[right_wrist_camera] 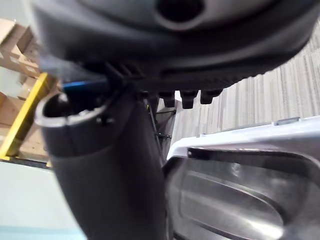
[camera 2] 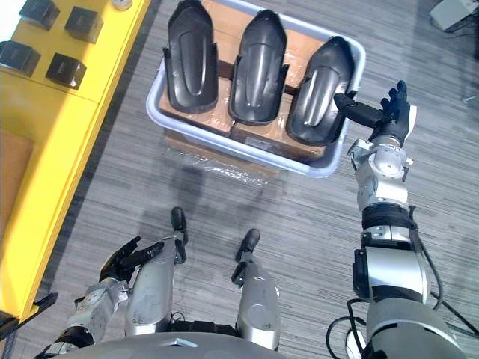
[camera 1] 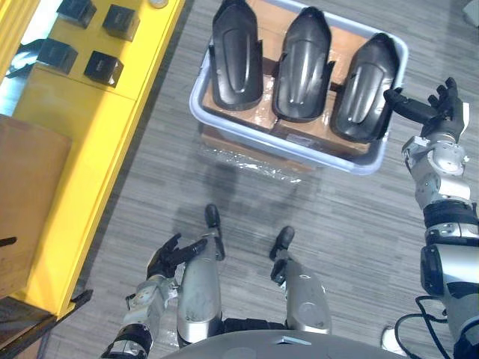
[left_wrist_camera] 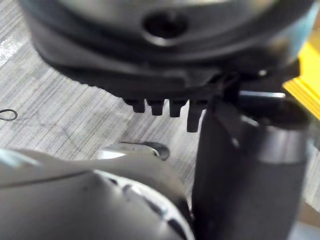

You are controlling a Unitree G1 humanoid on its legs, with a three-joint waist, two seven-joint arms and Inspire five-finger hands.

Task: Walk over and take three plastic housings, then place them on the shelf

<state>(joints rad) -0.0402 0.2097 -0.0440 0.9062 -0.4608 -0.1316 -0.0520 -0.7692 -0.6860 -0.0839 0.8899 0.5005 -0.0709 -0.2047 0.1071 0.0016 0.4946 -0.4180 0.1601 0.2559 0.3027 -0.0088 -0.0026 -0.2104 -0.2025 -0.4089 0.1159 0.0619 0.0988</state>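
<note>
Three black plastic housings lie side by side in a pale blue bin [camera 1: 224, 123]: the left one [camera 1: 236, 56], the middle one [camera 1: 301, 67] and the right one [camera 1: 363, 90]. My right hand [camera 1: 438, 112] is raised at the bin's right end, open, with its thumb reaching over the rim toward the right housing. It holds nothing. In the right wrist view the right housing [right_wrist_camera: 225, 200] and the bin's rim [right_wrist_camera: 240, 140] show just past the thumb. My left hand [camera 1: 168, 258] hangs low at the lower left, open and idle.
A yellow shelf [camera 1: 90, 149] runs along the left side with several small black boxes [camera 1: 105, 67] on it. The bin rests on a wrapped cardboard box [camera 1: 247, 146]. A brown cardboard panel [camera 1: 30, 202] stands at the far left. Grey floor lies between me and the bin.
</note>
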